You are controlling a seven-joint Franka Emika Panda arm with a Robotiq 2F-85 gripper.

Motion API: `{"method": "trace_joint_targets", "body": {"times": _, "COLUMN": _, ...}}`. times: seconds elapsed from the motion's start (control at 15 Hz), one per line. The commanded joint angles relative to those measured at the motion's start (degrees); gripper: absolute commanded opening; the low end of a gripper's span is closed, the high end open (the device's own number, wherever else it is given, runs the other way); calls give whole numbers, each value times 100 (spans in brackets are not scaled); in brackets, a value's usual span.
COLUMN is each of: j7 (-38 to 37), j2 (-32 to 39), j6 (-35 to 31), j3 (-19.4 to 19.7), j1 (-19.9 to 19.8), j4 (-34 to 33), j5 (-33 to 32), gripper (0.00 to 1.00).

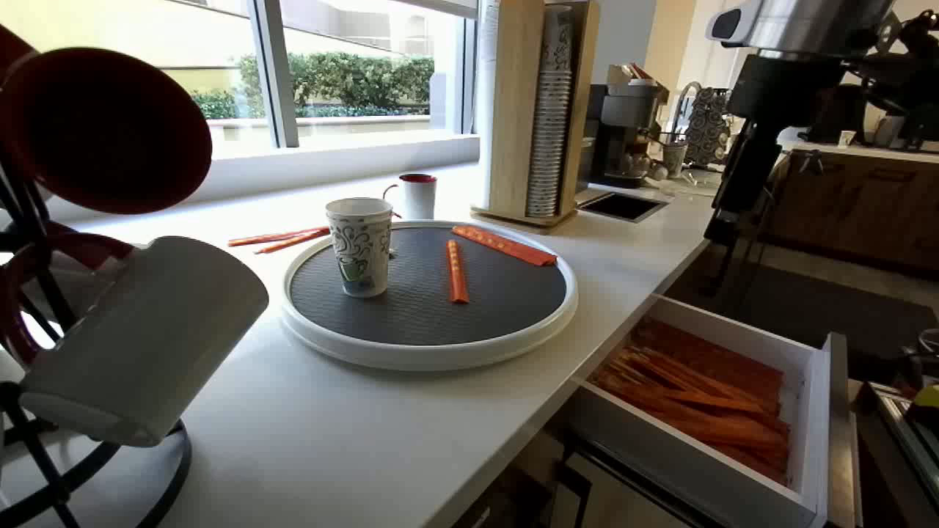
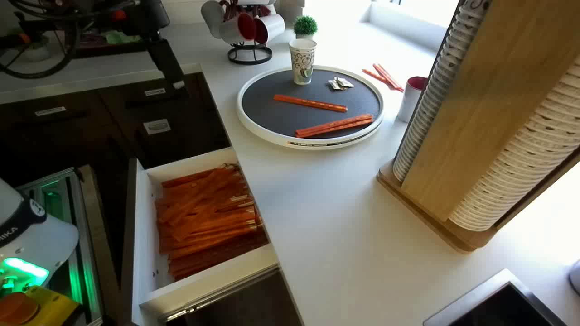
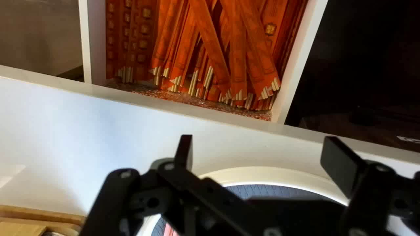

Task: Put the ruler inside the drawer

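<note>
Your jaws stand wide apart in the air. The ruler [image 1: 504, 244], a long orange-red strip, lies just inside the rim of the round tray [image 1: 440, 358] on the tabletop [image 2: 317, 203], apart from another orange stick [image 1: 456, 273] and a paper cup [image 1: 361, 253]. Below the tabletop's edge the drawer [image 2: 146, 235] stands pulled out, holding orange-red packets [image 3: 212, 49].

"IKA" letters [image 2: 9, 232] on white robot arm [image 2: 49, 237]; 3 white labels [image 2: 157, 127] on dark cabinet [image 2: 86, 140], illegible.
</note>
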State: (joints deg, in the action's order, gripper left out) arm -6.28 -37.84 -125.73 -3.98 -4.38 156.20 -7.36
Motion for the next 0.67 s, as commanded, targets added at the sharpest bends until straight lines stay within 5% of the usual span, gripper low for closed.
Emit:
{"method": "trace_joint_targets", "body": {"times": 0.0, "j7": -24, "j2": 2, "j6": 21, "j3": 41, "j1": 45, "j4": -12, "j5": -30, "gripper": 100}}
{"method": "trace_joint_targets", "body": {"times": 0.6, "j7": 34, "j2": 209, "j6": -200, "j3": 119, "j1": 12, "j4": -135, "j5": -29, "gripper": 100}}
